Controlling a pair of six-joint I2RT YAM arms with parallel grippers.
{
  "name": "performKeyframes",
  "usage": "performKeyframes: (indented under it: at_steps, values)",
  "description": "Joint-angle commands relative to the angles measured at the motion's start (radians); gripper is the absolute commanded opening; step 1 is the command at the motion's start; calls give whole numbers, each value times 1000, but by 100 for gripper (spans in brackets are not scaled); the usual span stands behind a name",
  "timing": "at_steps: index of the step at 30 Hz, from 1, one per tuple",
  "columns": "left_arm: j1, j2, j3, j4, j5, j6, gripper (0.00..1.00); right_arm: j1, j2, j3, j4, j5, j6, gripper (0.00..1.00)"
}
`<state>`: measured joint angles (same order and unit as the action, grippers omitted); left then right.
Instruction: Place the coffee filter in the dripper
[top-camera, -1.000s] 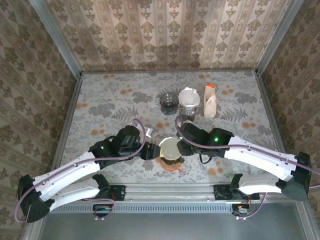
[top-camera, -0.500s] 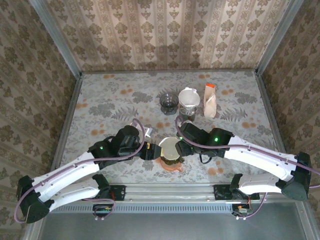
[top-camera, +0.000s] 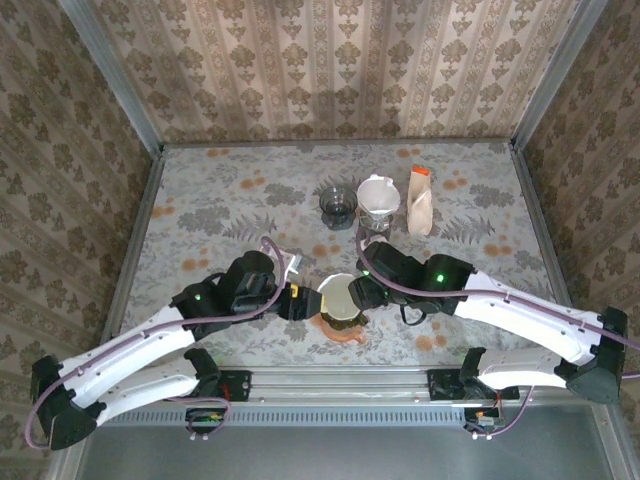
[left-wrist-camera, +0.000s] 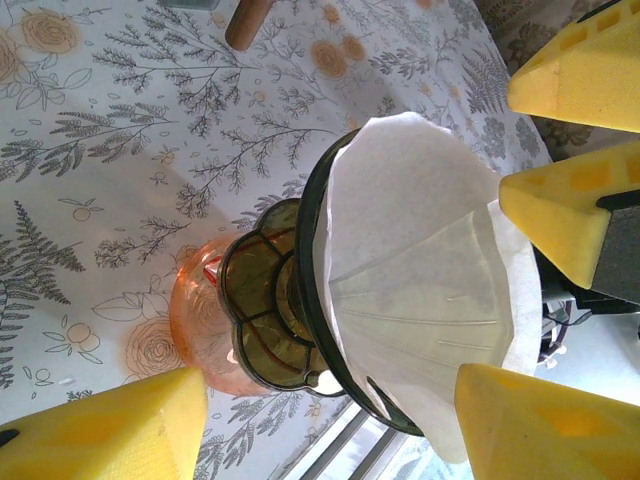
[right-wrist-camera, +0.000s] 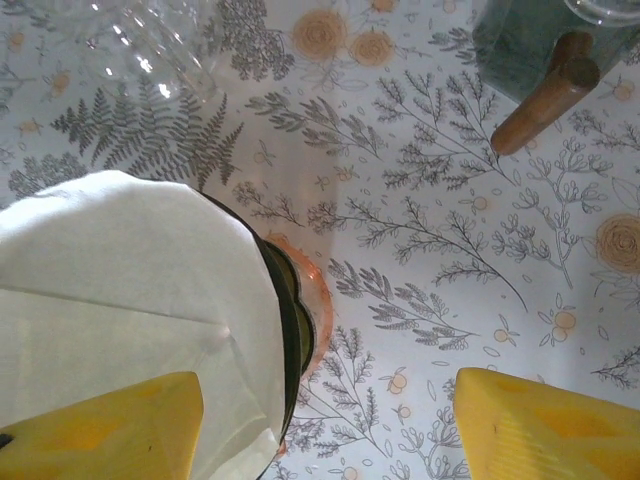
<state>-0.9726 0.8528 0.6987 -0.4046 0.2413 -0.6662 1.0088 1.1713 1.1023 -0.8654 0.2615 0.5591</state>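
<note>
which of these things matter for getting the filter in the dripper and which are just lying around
For the job: coffee filter, dripper.
Lying about: dark glass cup, white jug, beige packet with orange top.

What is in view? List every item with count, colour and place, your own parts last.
coffee filter: one, white, seated in the dripper
dripper: one, dark amber on an orange base, near edge of the table, centre
glass cup: one, dark clear, far centre
carafe: one, white top with a wooden handle, just right of the glass cup
packet: one, beige with an orange top, right of the carafe
table: one, pale floral cloth, walled by patterned panels
left gripper: one, yellow pads, jaws open either side of the dripper
right gripper: one, yellow pads, jaws open, beside the filter's rim
</note>
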Motion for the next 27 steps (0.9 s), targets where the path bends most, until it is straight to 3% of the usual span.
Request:
performKeyframes:
  at_steps: [1, 11, 19, 27]
  values:
    - [8, -31, 54, -36, -19, 7, 68, -1, -33, 49, -46, 42, -14, 69]
    - [5, -198, 2, -76, -112, -5, 68, -1, -186, -39, -33, 87, 22, 69]
    - [3, -416, -156, -81, -220, -89, 68, -1, -460, -267, 78, 112, 84, 69]
    - [3, -504, -298, -57, -251, -170, 67, 37, -614, -578, 285, -43, 127, 68]
